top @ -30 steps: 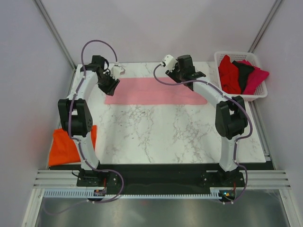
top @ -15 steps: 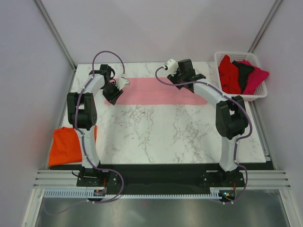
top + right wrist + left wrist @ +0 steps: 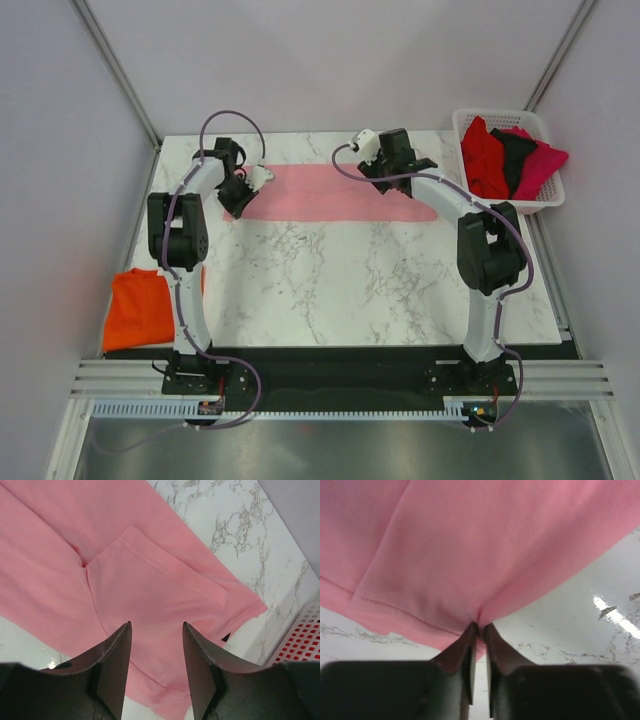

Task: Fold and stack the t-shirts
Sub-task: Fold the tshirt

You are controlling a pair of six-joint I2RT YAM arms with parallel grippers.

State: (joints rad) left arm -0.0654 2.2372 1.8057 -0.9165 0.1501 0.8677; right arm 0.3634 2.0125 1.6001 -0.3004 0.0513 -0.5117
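A light pink t-shirt (image 3: 335, 195) lies as a long folded strip across the far part of the marble table (image 3: 350, 280). My left gripper (image 3: 236, 198) is shut on the shirt's left end; in the left wrist view its fingertips (image 3: 479, 630) pinch a fold of the pink cloth (image 3: 470, 545) just above the table. My right gripper (image 3: 385, 172) hovers open over the shirt's right part; in the right wrist view it (image 3: 156, 627) is empty above the pink cloth (image 3: 150, 595) and its folded-in sleeve. A folded bright orange t-shirt (image 3: 140, 310) lies at the table's left edge.
A white basket (image 3: 545, 125) at the far right holds red (image 3: 483, 158), black (image 3: 515, 150) and magenta (image 3: 540, 160) shirts; its red-lit mesh shows in the right wrist view (image 3: 300, 640). Grey walls close in on the table on three sides.
My left gripper has come down and forward onto the pink shirt's left end and shut on it. My right gripper has shifted slightly right over the shirt.
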